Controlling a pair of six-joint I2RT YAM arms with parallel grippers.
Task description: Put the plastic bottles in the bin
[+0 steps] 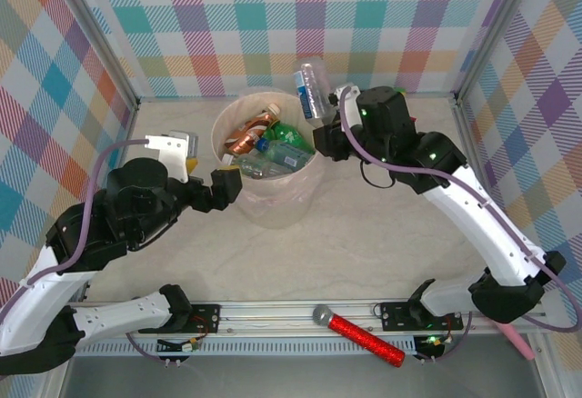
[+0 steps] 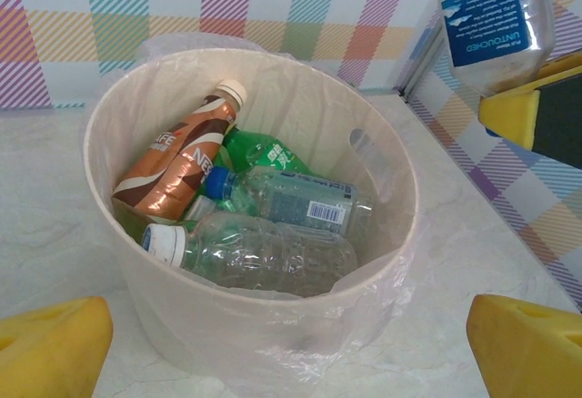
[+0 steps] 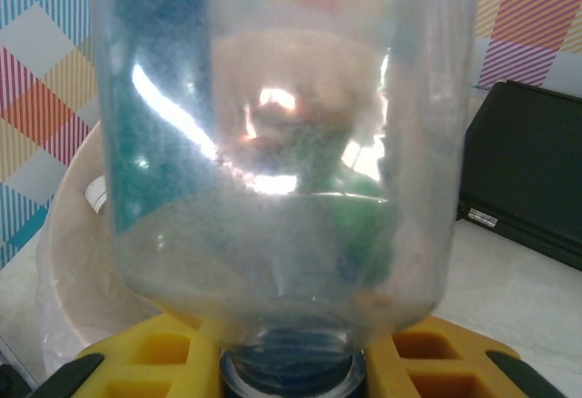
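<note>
Checked walls (image 1: 273,16) are seen behind the bin (image 2: 100,134). A clear bottle (image 2: 491,16) labelled "UNTOUCHED" is clamped by the right gripper (image 1: 324,125) at its far-right rim; the left gripper (image 1: 229,183) is spread open.

1. Bin (image 1: 273,209): pale cream.
2. In the bin: brown bottle (image 2: 180,166) with white swirls, green bottle (image 2: 264,153), clear bottles (image 2: 264,253).
3. Above the bin: labelled bottle (image 1: 313,91), clear with a blue label.
4. Near side of the bin: microphone (image 1: 368,342), glittery red with a grey head.
5. Walls (image 1: 273,16): pastel plaid.

Round pale bin (image 1: 269,207) standing upright, plastic-lined. Inside, brown bottle (image 2: 182,157), green bottle (image 2: 264,151) and clear ones (image 2: 264,254) lying piled. Up by its far rim, another clear bottle (image 1: 314,91), blue label.
</note>
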